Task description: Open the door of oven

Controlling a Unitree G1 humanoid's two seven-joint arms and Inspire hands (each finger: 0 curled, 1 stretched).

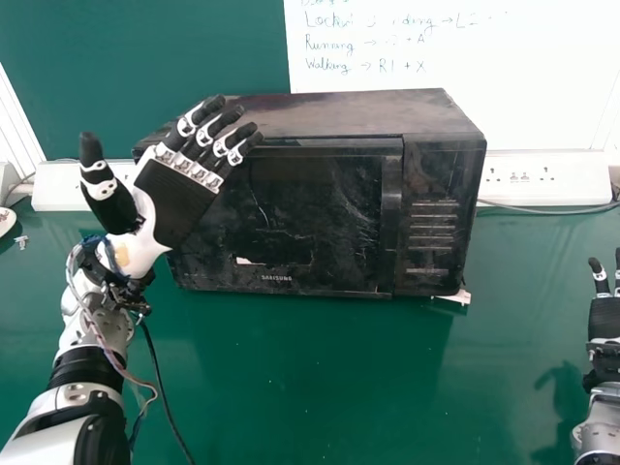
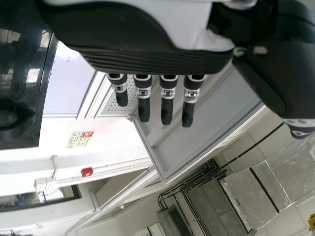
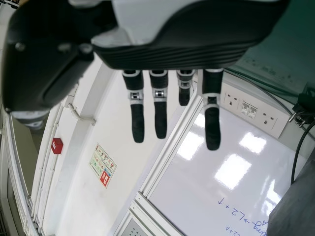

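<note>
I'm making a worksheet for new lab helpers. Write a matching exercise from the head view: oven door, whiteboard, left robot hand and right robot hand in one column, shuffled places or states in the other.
Column one
1. Oven door
2. Whiteboard
3. Left robot hand
4. Right robot hand

Column two
A. At the head view's right edge, apart from the oven
B. Behind the oven, white with handwriting
C. Raised by the oven's end on the robot's left, fingers straight
D. Dark and shut

Right pairs: 1-D, 2-B, 3-C, 4-A
</note>
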